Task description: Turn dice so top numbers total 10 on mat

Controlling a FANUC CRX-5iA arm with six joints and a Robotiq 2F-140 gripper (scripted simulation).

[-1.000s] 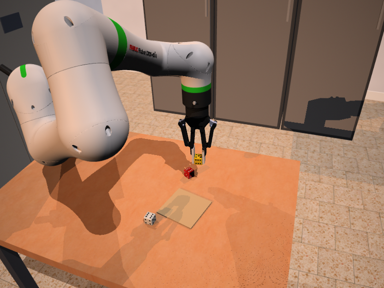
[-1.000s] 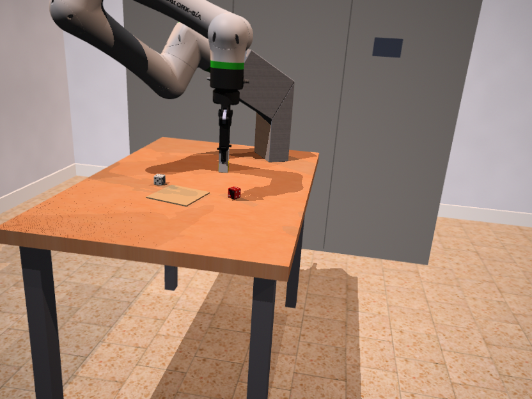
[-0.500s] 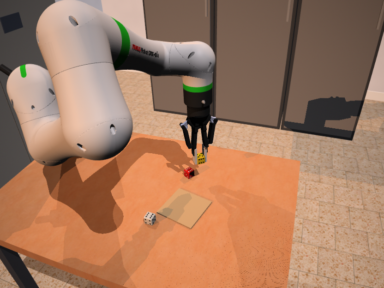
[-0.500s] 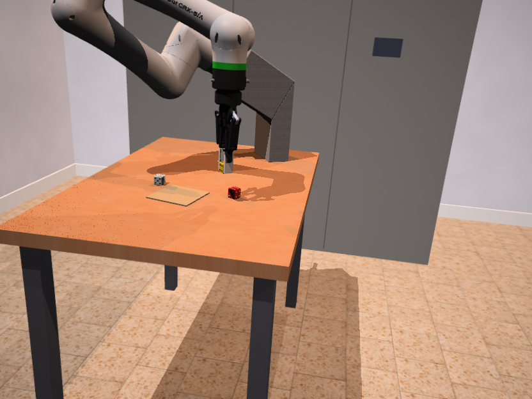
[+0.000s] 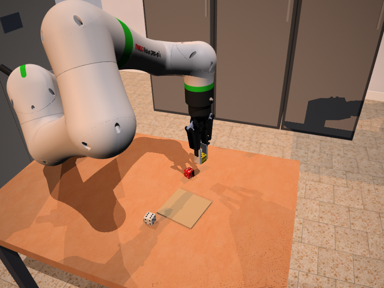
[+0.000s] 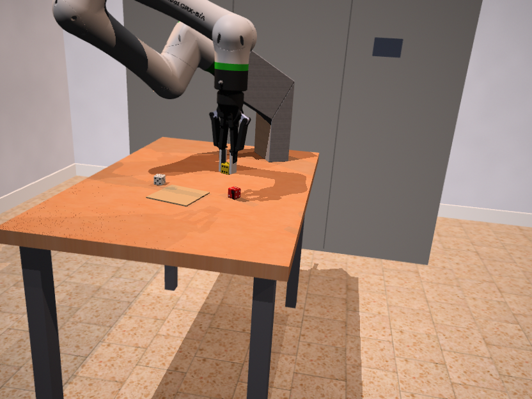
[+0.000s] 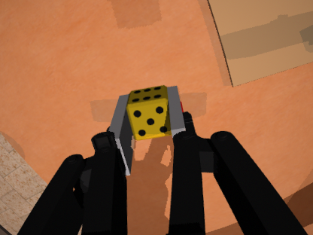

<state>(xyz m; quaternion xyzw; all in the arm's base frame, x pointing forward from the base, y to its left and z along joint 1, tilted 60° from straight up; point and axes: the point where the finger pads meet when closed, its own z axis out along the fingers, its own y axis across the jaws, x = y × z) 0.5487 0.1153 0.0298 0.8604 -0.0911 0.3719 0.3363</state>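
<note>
My gripper is shut on a yellow die and holds it a little above the table, beyond the red die. The yellow die also shows between the fingers in the exterior view and in the wrist view, where a face with five pips faces the camera. The red die lies on the table off the mat; in the wrist view only a sliver of it shows behind the right finger. The white die lies on the table beside the mat's corner. The tan mat lies flat with nothing on it.
A grey angled block, the robot's base, stands at the table's far edge behind the gripper. Brown cabinets stand beyond the table.
</note>
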